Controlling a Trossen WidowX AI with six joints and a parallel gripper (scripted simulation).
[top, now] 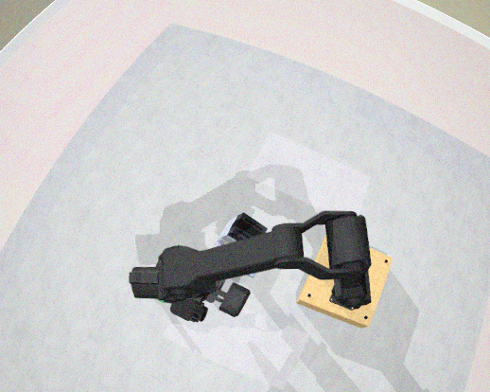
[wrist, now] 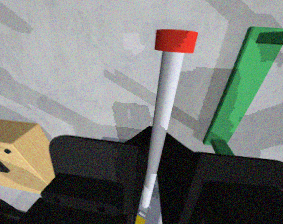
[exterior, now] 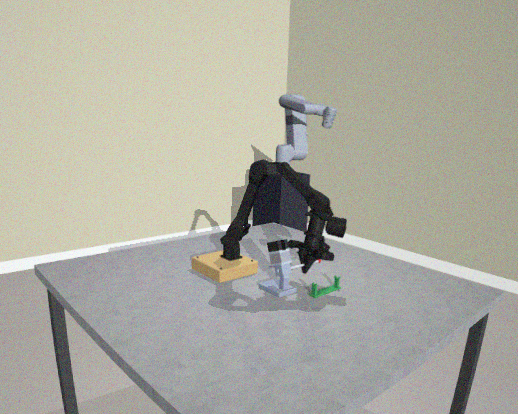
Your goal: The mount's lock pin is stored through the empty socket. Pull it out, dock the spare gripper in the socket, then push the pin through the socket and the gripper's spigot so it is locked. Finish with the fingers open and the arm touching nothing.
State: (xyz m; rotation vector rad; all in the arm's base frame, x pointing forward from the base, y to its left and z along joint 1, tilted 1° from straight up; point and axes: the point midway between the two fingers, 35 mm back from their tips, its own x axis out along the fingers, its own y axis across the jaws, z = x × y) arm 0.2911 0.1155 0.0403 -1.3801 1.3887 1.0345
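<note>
My gripper is shut on the white lock pin by its shaft. The pin's red head sticks out on one side, and its other end points at the pale blue mount. Whether the tip is inside the socket cannot be told. The black spare gripper sits at the top of the mount. A small yellow patch shows beside the pin's far end in the wrist view. My arm covers much of the mount in the top view.
A green two-post rack stands on the table beside the mount, under and near my gripper, with no pin on it. My arm's wooden base block is on the mount's other side. A grey arm stands behind on a dark pedestal.
</note>
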